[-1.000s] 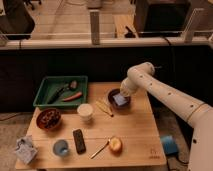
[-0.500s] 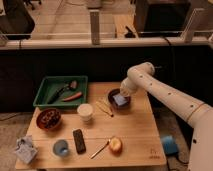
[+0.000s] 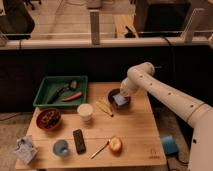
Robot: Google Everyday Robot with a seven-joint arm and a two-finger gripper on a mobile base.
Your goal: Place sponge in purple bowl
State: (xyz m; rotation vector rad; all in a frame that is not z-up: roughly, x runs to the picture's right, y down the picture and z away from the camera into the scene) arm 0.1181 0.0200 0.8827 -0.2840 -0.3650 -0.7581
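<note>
while the arm [image 3: 165, 95] is reaching in from the right, the gripper [image 3: 121, 93] is hanging over the back-right part of the wooden table [image 3: 135, 130], directly above the purple bowl [image 3: 110, 95]; whether it is apart or together cannot be told.

camera view, items:
- the sponge [image 3: 119, 101] is showing as a pale blue patch inside the purple bowl, just beneath the gripper; whether the two are touching cannot be told.
- the gripper and wrist are covering the bowl's far rim.
- thin pale sticks [image 3: 105, 107] are lying just left of the bowl.
- a white cup [image 3: 85, 111] is standing beside the sticks.
- a green tray [image 3: 41, 95] is sitting at the back-left, holding a dark utensil and an orange-red piece.
- a reddish-brown bowl [image 3: 49, 119] with dark contents is sitting in front of the tray.
- along the front edge, left to right: a crumpled pale bag [image 3: 25, 149], a light-blue cup [image 3: 60, 148], a black rectangular object [image 3: 79, 140], a slim utensil [image 3: 100, 149], a round orange fruit [image 3: 115, 145].
- a bright blue block [image 3: 169, 145] is lying off the table's right side, below the arm.
</note>
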